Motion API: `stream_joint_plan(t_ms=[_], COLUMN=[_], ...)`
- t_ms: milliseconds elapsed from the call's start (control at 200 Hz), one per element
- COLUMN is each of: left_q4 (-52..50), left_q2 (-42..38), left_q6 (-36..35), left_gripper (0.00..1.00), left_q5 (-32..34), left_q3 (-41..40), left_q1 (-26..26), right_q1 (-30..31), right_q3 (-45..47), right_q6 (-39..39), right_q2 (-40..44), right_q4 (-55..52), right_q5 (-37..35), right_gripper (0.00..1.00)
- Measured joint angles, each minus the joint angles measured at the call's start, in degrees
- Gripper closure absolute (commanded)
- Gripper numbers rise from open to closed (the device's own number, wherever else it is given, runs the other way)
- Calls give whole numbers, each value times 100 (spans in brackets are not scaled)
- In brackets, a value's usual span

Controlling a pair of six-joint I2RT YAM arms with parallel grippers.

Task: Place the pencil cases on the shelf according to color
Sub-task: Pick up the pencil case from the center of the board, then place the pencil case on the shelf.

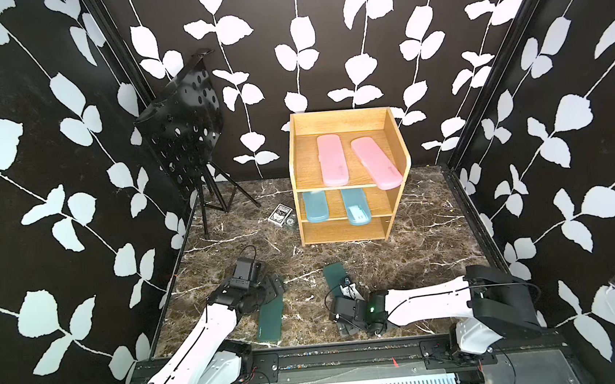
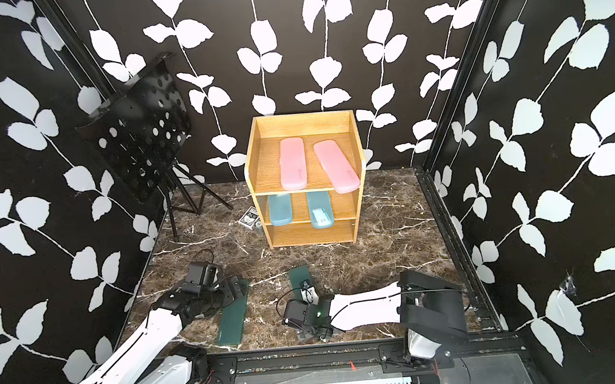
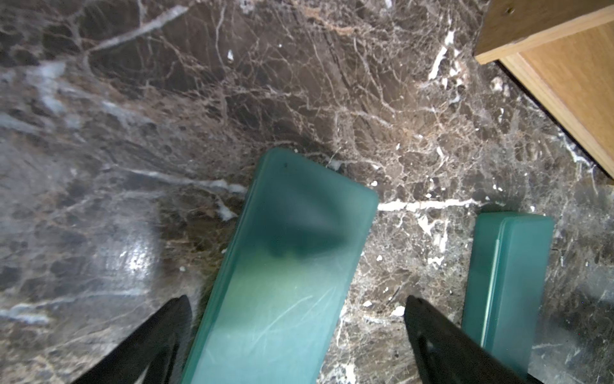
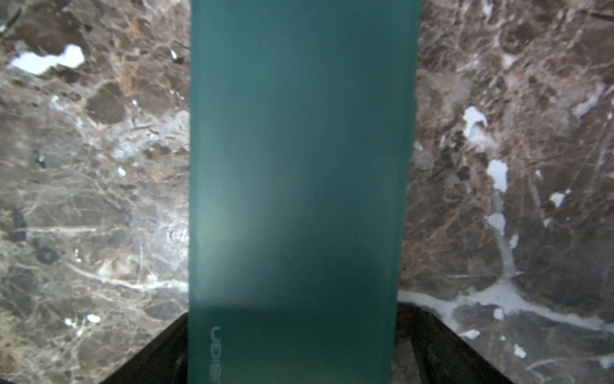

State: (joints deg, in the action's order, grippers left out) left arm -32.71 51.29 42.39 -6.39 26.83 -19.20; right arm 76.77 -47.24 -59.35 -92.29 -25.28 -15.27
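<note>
The light-wood shelf (image 1: 340, 232) stands at the back of the marble table. Two pink pencil cases (image 1: 331, 160) (image 1: 375, 162) lie on its top tier and two blue ones (image 1: 315, 207) (image 1: 355, 207) on the middle tier. Two dark green cases lie flat on the table in front. My left gripper (image 3: 297, 299) is open over the left green case (image 1: 269, 318), one finger near its edge, the other well clear. Over the right green case (image 4: 299, 166) my right gripper (image 4: 294, 312) is open, its fingers close beside both long edges.
A black perforated music stand (image 1: 183, 135) on a tripod stands at the back left. A small playing-card box (image 1: 279, 215) lies just left of the shelf. In the left wrist view the other green case (image 3: 508, 282) and a shelf corner (image 3: 564, 66) show.
</note>
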Motion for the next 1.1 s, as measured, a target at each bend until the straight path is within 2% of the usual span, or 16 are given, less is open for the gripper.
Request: stream_joint_plan(t_ms=[165,305,430,535,800,955,1100], left_q4=[0,7,9,9,164,289,315], left_q2=[0,13,109,223,426,664,925], left_q6=[2,2,0,-2,0,-15,-46], left_gripper=[1,1,1,1,1,1,1], left_q5=[20,46,52,101,133,129,129], left_q3=[0,0,0,0,2,26,94], left_q1=[0,0,0,-4,-39,-55,-74], right_q1=[17,24,50,79,-11,-800,-1692], right_q3=[15,223,667,990,1353,1375,1276], right_q6=[-184,-227,-321,-396,-448,46,706], right_q2=[-20,146,610,1217,2476,2511,2114], right_q4=[66,256,234,26,-254,-98,170], right_q5=[-166,-372,-496,-678,-1237,-1019,-625], right_gripper=[18,43,50,52,52,52,52])
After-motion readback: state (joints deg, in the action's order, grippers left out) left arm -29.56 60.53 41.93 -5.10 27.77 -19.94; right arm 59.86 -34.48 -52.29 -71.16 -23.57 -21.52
